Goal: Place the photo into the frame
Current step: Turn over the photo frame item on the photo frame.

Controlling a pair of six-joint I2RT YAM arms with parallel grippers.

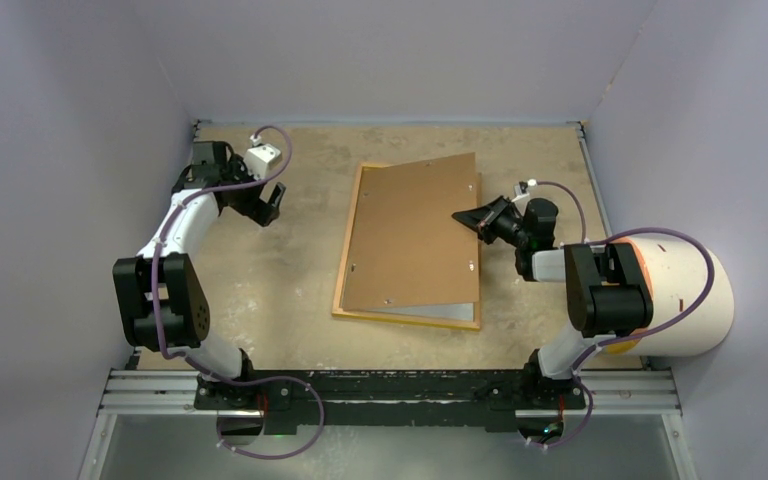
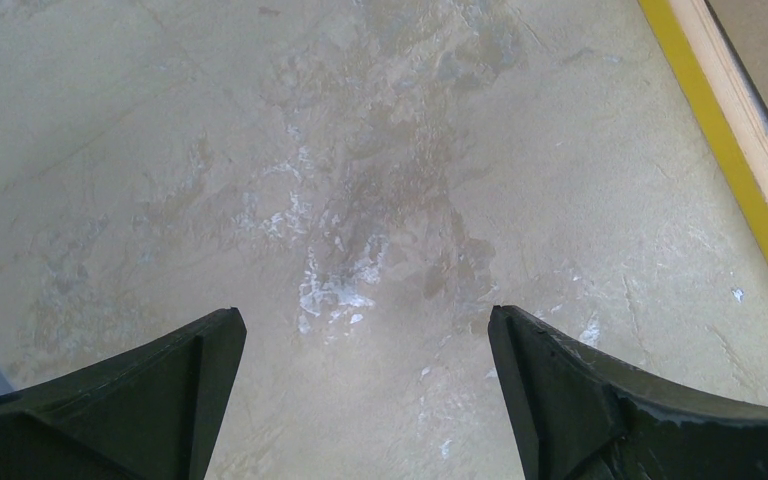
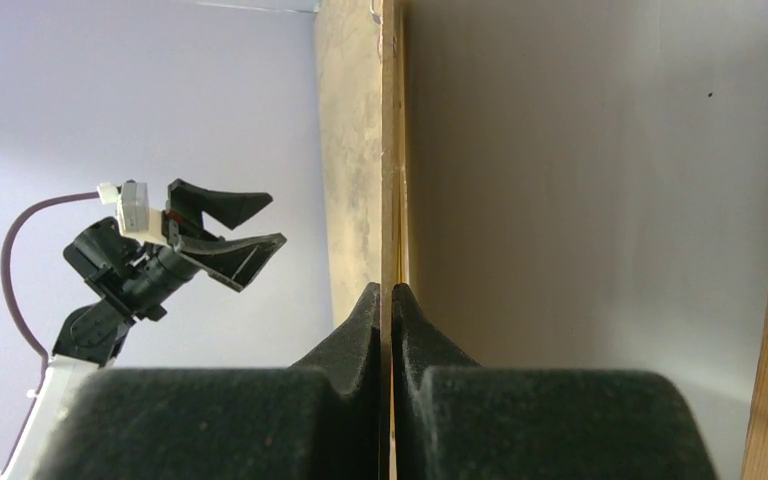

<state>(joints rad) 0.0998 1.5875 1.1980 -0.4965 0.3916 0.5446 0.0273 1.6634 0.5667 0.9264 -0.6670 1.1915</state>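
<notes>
Top external: backing board (image 1: 415, 235) covers the frame (image 1: 347, 245).

The table (image 1: 260, 275) has a tan, mottled top with pale, worn patches near its centre. The frame (image 1: 408, 319) lies flat on it, right of centre, with a yellow outer edge along its left side.
</notes>
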